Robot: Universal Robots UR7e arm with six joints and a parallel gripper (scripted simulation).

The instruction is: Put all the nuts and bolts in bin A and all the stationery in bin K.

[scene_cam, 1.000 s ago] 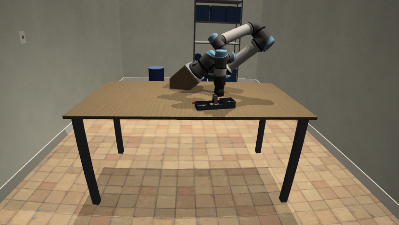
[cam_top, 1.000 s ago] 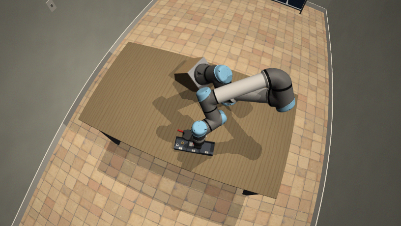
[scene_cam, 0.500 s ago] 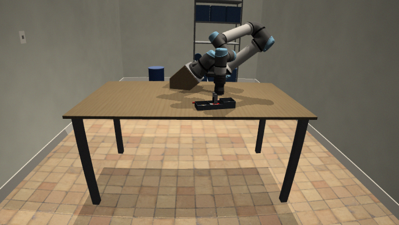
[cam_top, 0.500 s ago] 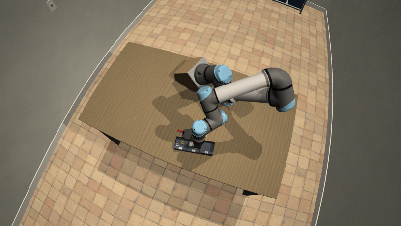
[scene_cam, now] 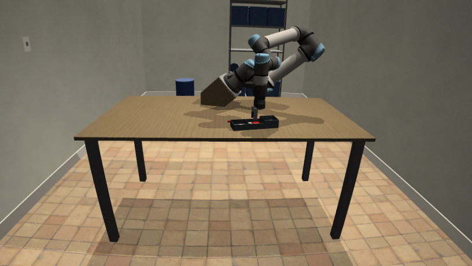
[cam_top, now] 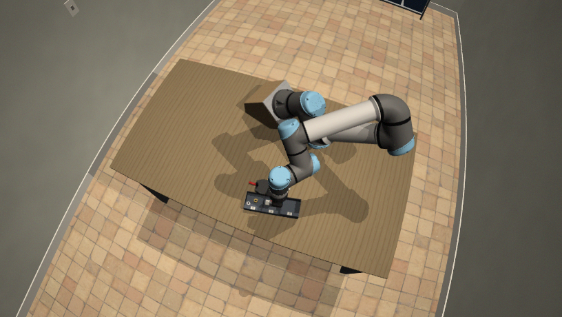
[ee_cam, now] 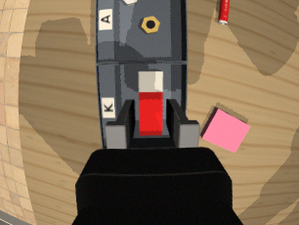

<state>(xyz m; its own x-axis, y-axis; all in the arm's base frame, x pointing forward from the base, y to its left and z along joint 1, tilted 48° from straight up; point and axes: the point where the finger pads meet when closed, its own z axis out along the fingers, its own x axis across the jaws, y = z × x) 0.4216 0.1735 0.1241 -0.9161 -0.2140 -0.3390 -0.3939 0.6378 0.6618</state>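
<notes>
Lengthwise, the red-and-white eraser [ee_cam: 150, 110] points its white end toward A

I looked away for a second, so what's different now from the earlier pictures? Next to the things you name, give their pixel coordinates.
The gripper [cam_top: 272, 202] [scene_cam: 254, 115] [ee_cam: 150, 112] moved up a little. It's open around the red and white block [cam_top: 267, 202] [scene_cam: 255, 122] [ee_cam: 150, 112], but I can't tell if it let go just now. The block stayed in bin K [cam_top: 271, 211] [scene_cam: 255, 126] [ee_cam: 108, 108], and the bins didn't move.
</notes>
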